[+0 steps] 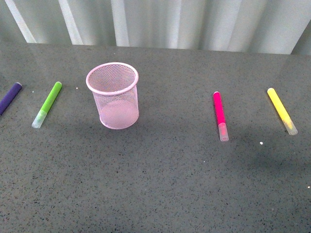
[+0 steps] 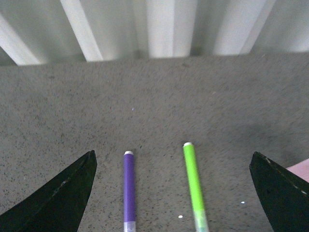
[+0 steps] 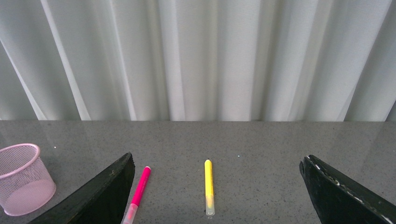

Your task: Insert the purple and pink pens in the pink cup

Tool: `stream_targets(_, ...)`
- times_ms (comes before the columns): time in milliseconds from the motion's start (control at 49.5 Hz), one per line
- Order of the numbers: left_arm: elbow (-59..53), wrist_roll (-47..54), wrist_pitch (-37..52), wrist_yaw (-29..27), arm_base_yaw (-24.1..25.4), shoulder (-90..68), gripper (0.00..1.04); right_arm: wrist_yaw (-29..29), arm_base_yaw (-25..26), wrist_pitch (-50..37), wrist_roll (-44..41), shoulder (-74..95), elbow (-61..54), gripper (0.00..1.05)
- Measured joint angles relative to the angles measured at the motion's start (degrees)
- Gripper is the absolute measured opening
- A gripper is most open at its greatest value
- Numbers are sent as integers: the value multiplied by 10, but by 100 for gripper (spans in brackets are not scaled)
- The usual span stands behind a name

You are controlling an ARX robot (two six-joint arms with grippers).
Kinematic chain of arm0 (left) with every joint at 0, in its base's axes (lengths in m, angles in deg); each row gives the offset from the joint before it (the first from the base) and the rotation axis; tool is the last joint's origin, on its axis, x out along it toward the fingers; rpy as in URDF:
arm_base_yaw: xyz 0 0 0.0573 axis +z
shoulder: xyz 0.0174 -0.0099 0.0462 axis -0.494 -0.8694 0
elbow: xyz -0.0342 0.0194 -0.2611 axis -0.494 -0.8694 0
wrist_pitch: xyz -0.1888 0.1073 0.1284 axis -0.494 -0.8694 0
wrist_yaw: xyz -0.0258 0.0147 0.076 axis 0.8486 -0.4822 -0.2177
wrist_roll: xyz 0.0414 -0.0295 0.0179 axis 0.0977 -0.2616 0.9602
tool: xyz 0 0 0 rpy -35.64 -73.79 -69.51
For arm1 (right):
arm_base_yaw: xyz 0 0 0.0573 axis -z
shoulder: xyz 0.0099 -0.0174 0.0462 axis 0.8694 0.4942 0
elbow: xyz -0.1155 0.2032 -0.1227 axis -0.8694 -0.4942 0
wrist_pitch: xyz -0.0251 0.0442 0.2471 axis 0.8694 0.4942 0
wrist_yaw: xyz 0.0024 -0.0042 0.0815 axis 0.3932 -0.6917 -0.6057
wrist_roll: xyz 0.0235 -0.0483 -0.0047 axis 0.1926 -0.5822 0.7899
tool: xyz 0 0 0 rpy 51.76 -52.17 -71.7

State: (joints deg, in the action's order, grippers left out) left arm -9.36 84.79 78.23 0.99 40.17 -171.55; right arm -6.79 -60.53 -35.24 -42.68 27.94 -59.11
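Only the wrist views show the left gripper (image 2: 172, 155) and right gripper (image 3: 217, 157), jaws wide; the front view's edge crops the purple pen (image 1: 9, 98).

Of the left gripper (image 2: 172, 158) only two fingers (image 2: 60, 198) are seen, shaped as broad black wedges that taper to blunt tips, with a matte surface and pale specks scattered along the inner edge of one. The right gripper (image 3: 217, 158) is shown by two fingers (image 3: 341, 198) of the same black, wedge-like form. Whitish scuffs are marked along the inner edge of one, and a thin lighter rim is seen on the other.
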Motion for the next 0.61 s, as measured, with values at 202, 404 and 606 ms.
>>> stream_targets(202, 108, 38, -46, -5, 11, -136, 98, 0, 0, 0, 0, 0, 0, 98)
stream_targets(404, 184, 104, -93, -22, 16, -259, 98, 0, 0, 0, 0, 0, 0, 98)
stream_targets(606, 225, 134, -127, -28, 18, -310, 98, 0, 0, 0, 0, 0, 0, 98)
